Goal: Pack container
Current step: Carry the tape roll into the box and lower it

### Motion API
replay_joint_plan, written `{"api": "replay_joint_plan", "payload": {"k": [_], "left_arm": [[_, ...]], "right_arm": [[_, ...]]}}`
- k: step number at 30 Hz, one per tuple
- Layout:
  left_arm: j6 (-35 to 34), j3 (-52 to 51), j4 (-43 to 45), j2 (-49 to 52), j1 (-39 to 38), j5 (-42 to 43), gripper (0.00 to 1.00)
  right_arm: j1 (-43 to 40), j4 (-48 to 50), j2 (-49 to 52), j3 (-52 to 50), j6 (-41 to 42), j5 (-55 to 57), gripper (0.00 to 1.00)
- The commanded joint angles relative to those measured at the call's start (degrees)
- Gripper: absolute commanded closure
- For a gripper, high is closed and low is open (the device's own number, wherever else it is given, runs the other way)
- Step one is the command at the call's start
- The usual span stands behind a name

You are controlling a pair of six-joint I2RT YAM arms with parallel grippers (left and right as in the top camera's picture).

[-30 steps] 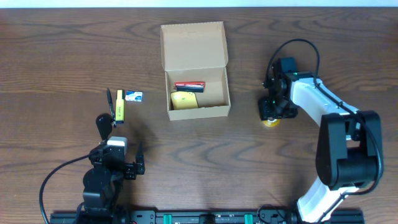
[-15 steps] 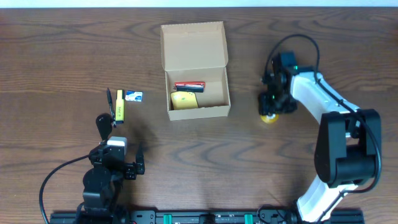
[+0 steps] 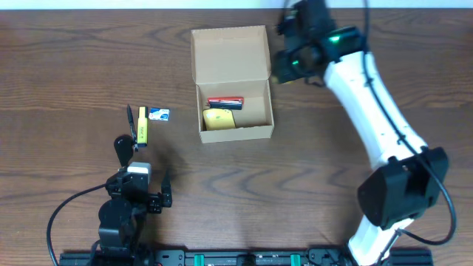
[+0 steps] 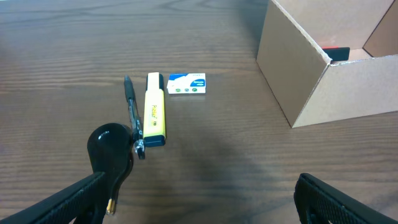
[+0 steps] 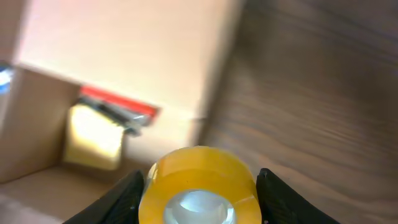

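R gripper (image 5: 199, 198) is clamped on a yellow tape roll (image 5: 198, 177), pads on opposite sides of the rim. I read that as a carry grip: roll hangs free underneath, ready for a straight drop. It sits above the box's (image 3: 230, 111) far-right corner, beside the lid (image 3: 229, 53), not yet over the opening. Needs to shift left, toward box centre, before release.

Box is mid-table, mouth up. Lid is hinged on the far edge and tipped back, so access from above is open. Long axis runs left-right, slightly skewed. Inside: yellow item (image 3: 219, 119) at the near-left, red/black item (image 3: 225, 102) behind it. Right half is bare, prob the best spot for the roll.

L gripper (image 4: 202, 196) is well left of box and nearer to me, jaws wide, nothing in them. Highlighter (image 4: 155, 109), pen (image 4: 130, 106) and a small white pack (image 4: 187, 84) lie left of box, likely the next picks.
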Motion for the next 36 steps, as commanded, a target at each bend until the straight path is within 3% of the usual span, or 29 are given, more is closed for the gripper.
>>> {"api": "replay_joint_plan", "payload": {"k": [1, 7, 29, 32, 36], "left_arm": [[0.2, -0.9, 0.0, -0.4, 0.2, -1.0, 0.05], [0.2, -0.9, 0.0, -0.4, 0.2, -1.0, 0.05], [0.2, -0.9, 0.0, -0.4, 0.2, -1.0, 0.05], [0.2, -0.9, 0.0, -0.4, 0.2, -1.0, 0.05], [0.2, -0.9, 0.0, -0.4, 0.2, -1.0, 0.05]], "right_arm": [[4.8, -0.2, 0.4, -0.5, 1.8, 2.8, 0.98], [8.7, -2.2, 2.1, -2.9, 7.6, 6.3, 0.99], [9.2, -0.2, 7.1, -8.7, 10.1, 4.0, 0.99], [9.4, 0.1, 7.5, -8.7, 10.3, 4.0, 0.97], [10.0, 1.0, 7.6, -8.7, 10.3, 4.0, 0.83]]}}
